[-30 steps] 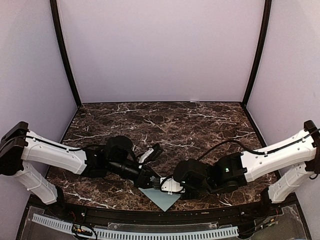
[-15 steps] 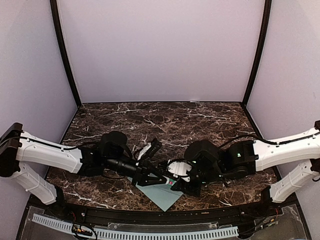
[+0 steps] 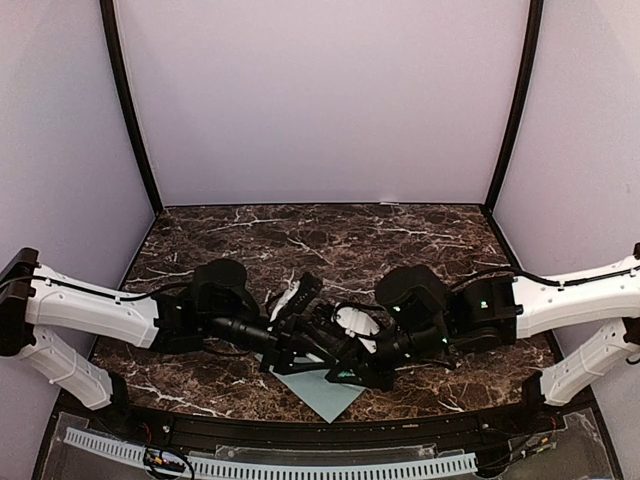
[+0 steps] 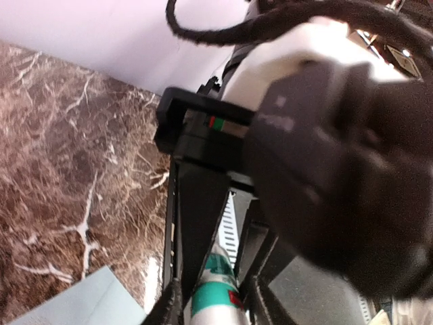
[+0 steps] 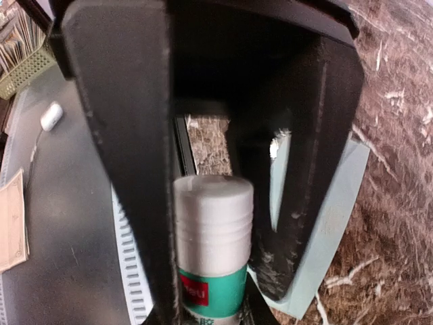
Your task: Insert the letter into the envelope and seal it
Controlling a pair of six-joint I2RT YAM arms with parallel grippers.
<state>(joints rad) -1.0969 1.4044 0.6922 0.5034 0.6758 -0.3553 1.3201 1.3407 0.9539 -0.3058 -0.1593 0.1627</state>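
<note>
Right end effector (image 5: 216, 288) grips a white-capped teal plastic glue stick (image 5: 213, 210) beside the pale teal paper envelope (image 3: 325, 397); left end effector (image 3: 305, 350): cannot tell.

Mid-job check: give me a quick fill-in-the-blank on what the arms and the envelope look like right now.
1. The right gripper is ____ on the glue stick.
2. The glue stick's cap is coloured ____.
3. The envelope lies ____ on the table, partly under the grippers.

Missing words: shut; white; flat.
</note>
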